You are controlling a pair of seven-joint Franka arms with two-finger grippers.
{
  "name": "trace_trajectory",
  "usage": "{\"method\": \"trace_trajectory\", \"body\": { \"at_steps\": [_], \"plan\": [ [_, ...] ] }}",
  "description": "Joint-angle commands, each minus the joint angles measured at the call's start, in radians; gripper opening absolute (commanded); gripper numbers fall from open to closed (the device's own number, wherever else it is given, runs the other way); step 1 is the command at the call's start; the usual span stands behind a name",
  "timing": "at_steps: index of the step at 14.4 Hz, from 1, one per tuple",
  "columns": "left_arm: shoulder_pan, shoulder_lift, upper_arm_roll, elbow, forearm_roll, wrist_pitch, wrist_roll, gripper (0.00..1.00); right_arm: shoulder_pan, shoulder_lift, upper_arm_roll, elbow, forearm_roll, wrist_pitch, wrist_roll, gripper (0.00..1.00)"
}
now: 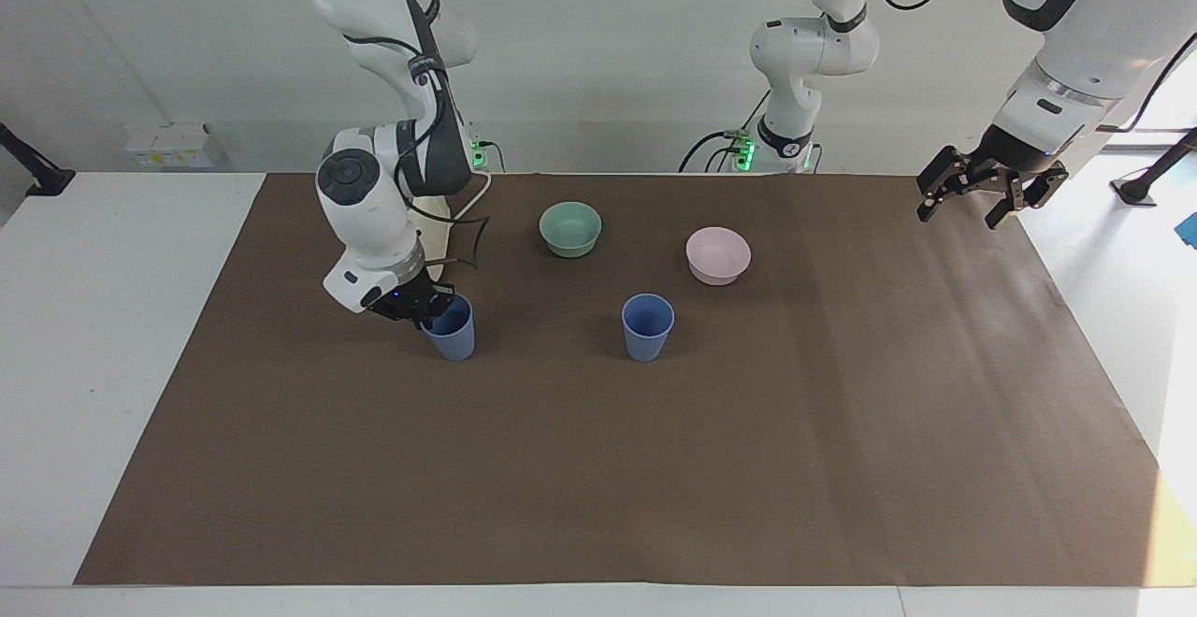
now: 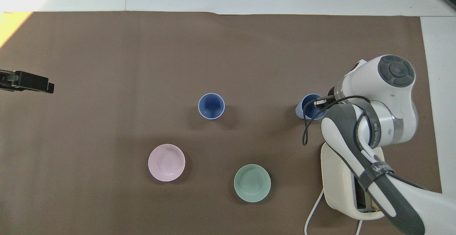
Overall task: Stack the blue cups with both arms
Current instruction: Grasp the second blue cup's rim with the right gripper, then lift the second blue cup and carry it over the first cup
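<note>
**Right gripper clamped on cup rim; left gripper idle**

The right gripper (image 1: 432, 307), a black two-finger unit on the white jointed right arm (image 1: 369, 215), is down at the rim of a matte periwinkle-blue tapered cup (image 1: 452, 329). Its fingers are closed on the cup wall at the side toward the right arm's end of the table, one finger inside the mouth. The cup stands on the mat.

The left gripper (image 1: 982, 189), also black with two fingers, hangs with its fingers spread apart and holds nothing. It is over the mat edge at the left arm's end of the table, and the left arm (image 1: 1066, 47) waits there.

Items, largest first:

1. Brown paper mat (image 1: 598, 467). Covers most of the white table (image 1: 112, 337).
2. Cream-white boxy appliance with a white cable (image 2: 340, 178). In the overhead view it lies at about 5 o'clock from the gripped cup, under the right arm.
3. Pale pink round bowl (image 1: 718, 255). In the facing view it sits at about 1 o'clock from the free cup.
4. Teal-green round bowl (image 1: 570, 228). In the facing view it sits at about 11 o'clock from the free cup.
5. Second periwinkle-blue tapered cup (image 1: 647, 326). It stands upright and untouched near the mat centre, at 3 o'clock from the gripped cup in the facing view, well apart from it.
</note>
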State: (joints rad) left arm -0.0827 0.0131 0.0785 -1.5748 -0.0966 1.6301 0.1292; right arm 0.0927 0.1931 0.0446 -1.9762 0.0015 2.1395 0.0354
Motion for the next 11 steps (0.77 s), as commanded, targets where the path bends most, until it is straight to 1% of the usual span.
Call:
{"method": "trace_trajectory", "body": {
  "at_steps": [1,3,6,8,10,11],
  "plan": [
    [0.011,0.008,-0.009,0.022,0.011,-0.021,0.010,1.00,0.001,0.014,-0.002,0.045,0.011,-0.007,-0.019,0.00],
    [0.011,0.008,-0.009,0.022,0.011,-0.021,0.010,1.00,0.001,0.017,-0.002,0.091,0.038,-0.033,-0.015,0.00],
    [0.011,0.008,-0.009,0.022,0.011,-0.021,0.010,1.00,0.010,0.025,0.000,0.192,0.112,-0.088,0.007,0.00],
    [0.011,0.008,-0.008,0.022,0.011,-0.012,0.009,1.00,0.053,0.052,0.000,0.276,0.104,-0.125,0.101,0.00],
    [0.012,0.011,-0.008,0.025,0.012,-0.010,0.010,1.00,0.154,0.090,-0.005,0.362,0.083,-0.171,0.245,0.00],
    [0.012,0.013,-0.008,0.027,0.014,-0.010,0.009,1.00,0.189,0.101,-0.005,0.388,0.060,-0.181,0.311,0.00]
  ]
}}
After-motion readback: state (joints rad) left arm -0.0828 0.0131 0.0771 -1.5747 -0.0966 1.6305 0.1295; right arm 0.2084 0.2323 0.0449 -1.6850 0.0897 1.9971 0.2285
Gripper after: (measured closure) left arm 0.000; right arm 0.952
